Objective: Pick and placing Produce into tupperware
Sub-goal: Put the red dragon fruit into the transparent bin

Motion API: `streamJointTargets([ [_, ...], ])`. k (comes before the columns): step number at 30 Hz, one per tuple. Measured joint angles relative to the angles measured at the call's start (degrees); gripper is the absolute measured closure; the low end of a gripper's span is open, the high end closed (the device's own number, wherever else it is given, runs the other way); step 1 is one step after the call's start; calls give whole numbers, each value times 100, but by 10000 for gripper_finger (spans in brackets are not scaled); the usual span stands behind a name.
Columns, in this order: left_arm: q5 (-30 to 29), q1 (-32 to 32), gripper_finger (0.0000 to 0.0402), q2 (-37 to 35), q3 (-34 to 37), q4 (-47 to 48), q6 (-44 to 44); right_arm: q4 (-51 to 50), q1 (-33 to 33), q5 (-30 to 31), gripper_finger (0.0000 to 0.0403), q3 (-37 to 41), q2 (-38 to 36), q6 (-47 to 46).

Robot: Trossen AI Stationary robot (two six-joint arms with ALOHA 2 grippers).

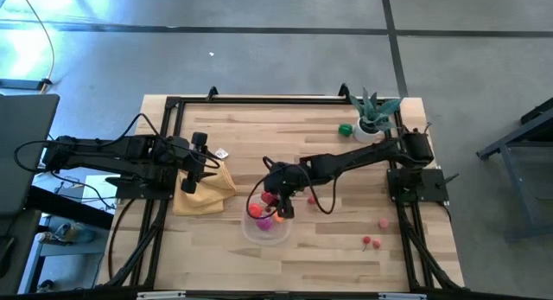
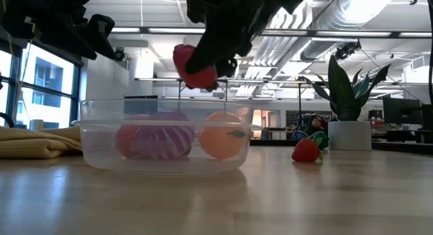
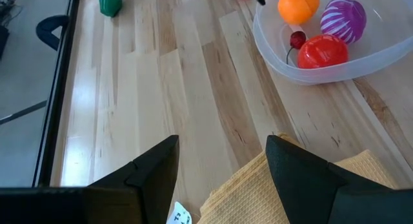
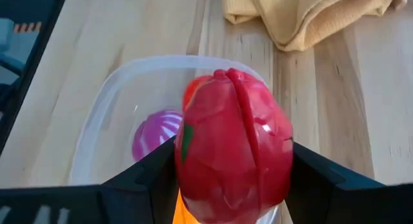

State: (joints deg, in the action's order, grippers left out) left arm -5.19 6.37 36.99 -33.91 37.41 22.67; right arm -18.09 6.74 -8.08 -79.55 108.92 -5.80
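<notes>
The clear tupperware (image 1: 266, 229) (image 2: 166, 154) stands on the table near its middle. It holds a purple striped piece (image 2: 162, 141), an orange one (image 2: 223, 143) and a red one (image 3: 322, 51). My right gripper (image 1: 278, 201) (image 4: 232, 156) hangs over it, shut on a red lobed piece of produce (image 2: 196, 69). My left gripper (image 1: 200, 162) (image 3: 222, 146) stays open over the yellow cloth (image 3: 277, 192) on the left, with nothing between its fingers. My right gripper pinches the red lobed piece by its two opposite sides (image 4: 190, 153) between its two fingers. The fingers slant downward, coming from the table's right side. The piece hangs clear above the tupperware's open top.
Loose produce lies on the right half: a green piece (image 1: 346, 129), a red one (image 1: 313, 199), a pink one (image 1: 383, 222) and red cherries (image 1: 370, 242). A potted plant (image 1: 373, 117) stands at the far right corner. The yellow cloth (image 1: 206, 189) lies left of the tupperware.
</notes>
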Motion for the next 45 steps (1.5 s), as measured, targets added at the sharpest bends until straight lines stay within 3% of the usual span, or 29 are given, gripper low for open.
streamJointTargets([
  [7, 2, 0, 181, 0, 0, -2, 1, 751, 2, -54, 200, 347, 61, 24],
  [13, 0, 0, 181, -2, 0, -8, 0, 1091, 2, -418, 201, 356, 578, 27],
  [29, 2, 0, 181, -1, 0, 0, 0, 990, 81, -430, 200, 356, 794, 323],
  [36, 2, 0, 181, -2, 0, 0, 1, 949, 142, 219, 167, 356, 798, 327],
  [45, 2, 0, 181, -2, 0, 0, 0, 978, 153, 227, 154, 356, 798, 327],
])
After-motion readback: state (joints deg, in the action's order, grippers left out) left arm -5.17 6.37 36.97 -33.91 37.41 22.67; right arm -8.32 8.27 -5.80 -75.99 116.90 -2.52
